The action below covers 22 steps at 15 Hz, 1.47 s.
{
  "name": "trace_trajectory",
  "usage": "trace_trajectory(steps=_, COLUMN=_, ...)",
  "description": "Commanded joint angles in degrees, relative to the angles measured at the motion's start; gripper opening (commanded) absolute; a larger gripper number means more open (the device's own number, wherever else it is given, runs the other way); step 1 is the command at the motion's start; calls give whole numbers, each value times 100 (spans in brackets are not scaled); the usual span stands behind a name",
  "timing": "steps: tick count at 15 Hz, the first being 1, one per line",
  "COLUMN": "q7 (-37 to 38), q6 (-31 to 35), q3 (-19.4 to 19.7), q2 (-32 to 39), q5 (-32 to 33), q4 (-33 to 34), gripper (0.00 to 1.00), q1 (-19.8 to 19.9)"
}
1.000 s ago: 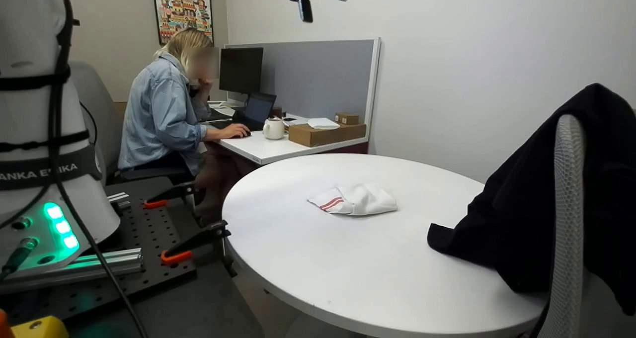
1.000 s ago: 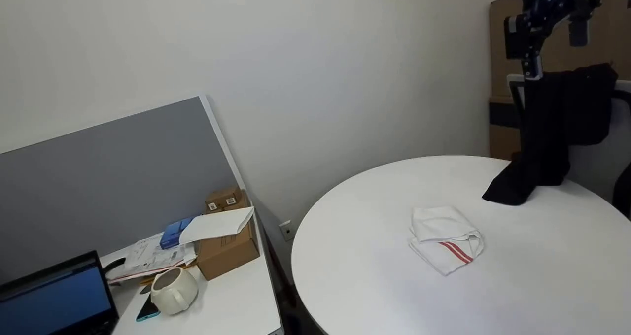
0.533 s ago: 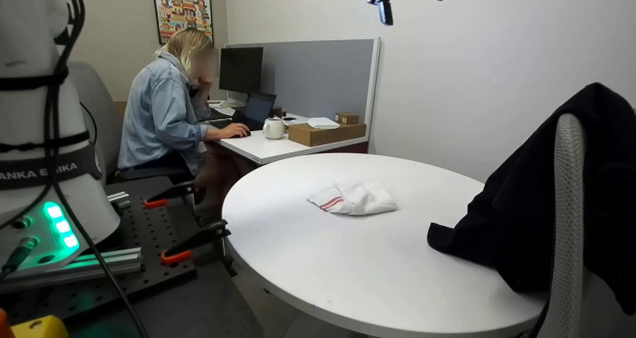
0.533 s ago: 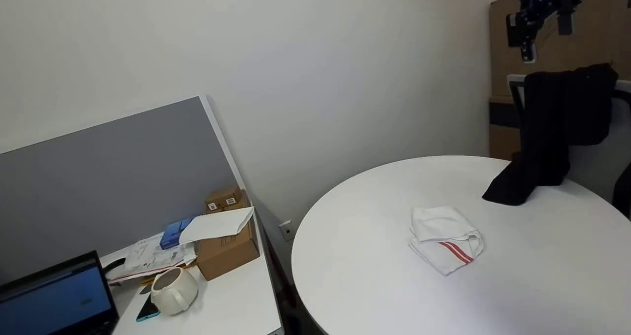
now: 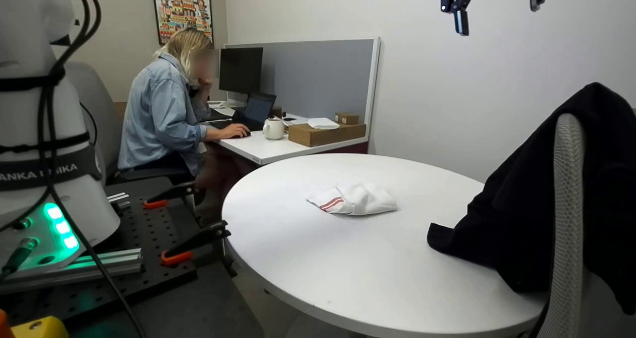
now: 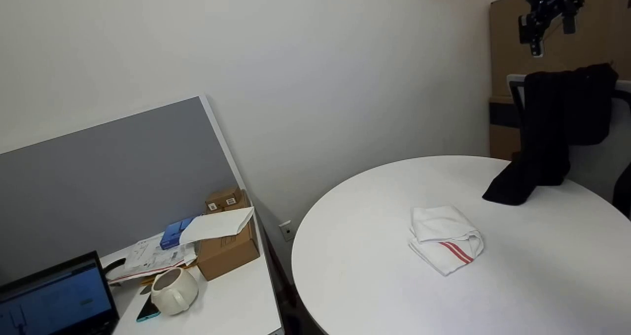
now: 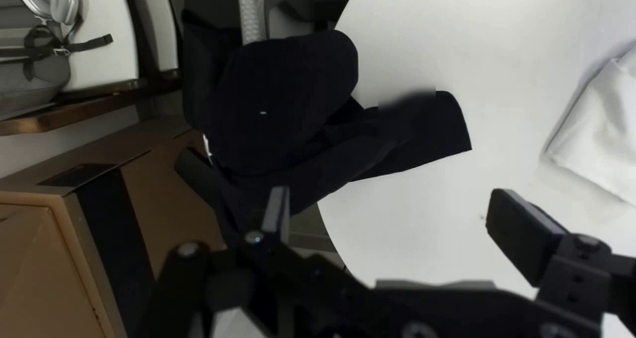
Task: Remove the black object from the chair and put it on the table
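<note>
- Plainly, the black cloth [image 5: 519, 213] hung over the back of the chair [image 5: 568, 189], which stood at the edge of the table [image 5: 357, 263]; a loose end of the cloth lay on the table.
- Above the table's chair side hung the gripper [image 7: 390, 199], its jaws spread wide, holding nothing, apart from the cloth.
- That suggested the approach was in hand, with no grasp made yet.
- Next, I judged, it needed to descend onto a fold, pinch, and lift high before drawing the cloth across the table.
- Nearer the table's middle lay a folded white towel [image 6: 446, 239].
</note>
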<state>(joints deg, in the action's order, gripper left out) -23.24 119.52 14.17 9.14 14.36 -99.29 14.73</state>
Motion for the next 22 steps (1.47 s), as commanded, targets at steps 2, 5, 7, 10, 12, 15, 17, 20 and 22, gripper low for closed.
trace_trajectory(steps=2, q7=-577, q6=-28, q3=47, q2=760, q5=-617, q4=863, gripper=100, q1=505)
trace_trajectory(steps=5, q7=-691, q6=27, q3=42, q2=1091, q5=-749, q4=1078, gripper=100, q1=793)
trace_trajectory(steps=7, q7=-732, q6=21, q3=22, q2=1345, q5=-850, q4=1276, gripper=100, q1=968)
trace_trajectory(steps=10, q7=-738, q6=-42, q3=-12, q2=1701, q5=-928, q4=1584, gripper=100, q1=1175)
trace_trajectory(steps=12, q7=-751, q6=-72, q3=-53, q2=1891, q5=-1007, q4=1735, gripper=100, q1=1295)
trace_trajectory(steps=15, q7=-752, q6=-116, q3=-123, q2=2105, q5=-1093, q4=1898, gripper=75, q1=1417)
trace_trajectory(steps=17, q7=-788, q6=-120, q3=-183, q2=2183, q5=-1136, q4=1979, gripper=67, q1=1473)
trace_trajectory(steps=20, q7=-842, q6=-127, q3=-257, q2=2213, q5=-1153, q4=2031, gripper=44, q1=1500)
trace_trajectory(steps=22, q7=-902, q6=-160, q3=-307, q2=2187, q5=-1170, q4=2020, gripper=27, q1=1488)
